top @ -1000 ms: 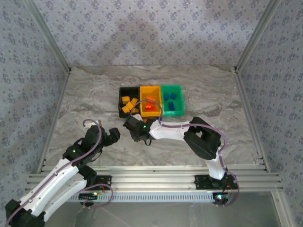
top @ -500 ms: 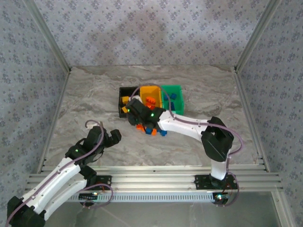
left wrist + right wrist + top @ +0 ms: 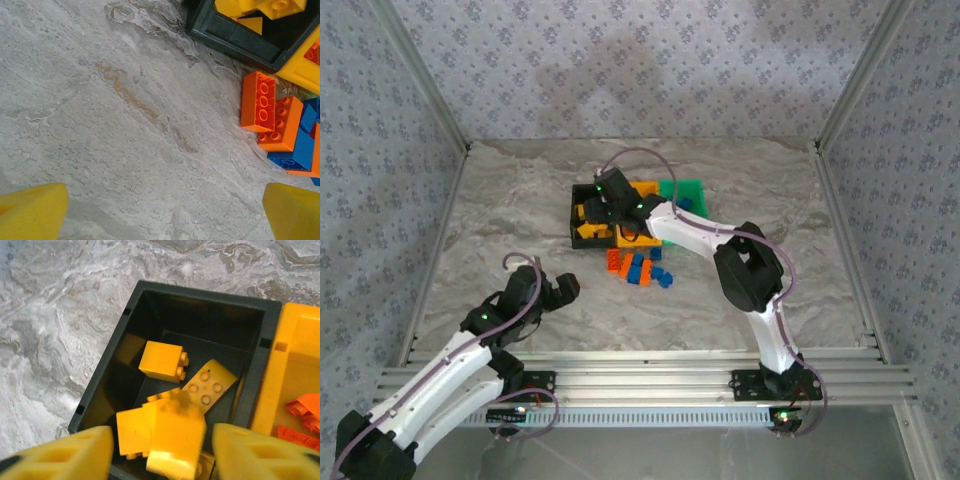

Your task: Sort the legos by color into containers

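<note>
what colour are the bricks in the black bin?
Yellow-orange. The bricks in the black bin show best in the right wrist view.

Bare worktop (image 3: 500, 220) left and front-left of the black bin (image 3: 574, 215), so the left gripper (image 3: 563, 288), jaws wide, has an open lane there. The right arm (image 3: 690, 232) lies across the yellow bin (image 3: 645, 187) and green bin (image 3: 692, 188), with the right gripper (image 3: 160, 437) over the black one, blocking access from above. A cluster of loose bricks (image 3: 640, 268) sits just in front of the bins; right of the arm the worktop is free up to the side wall (image 3: 865, 200).
</note>
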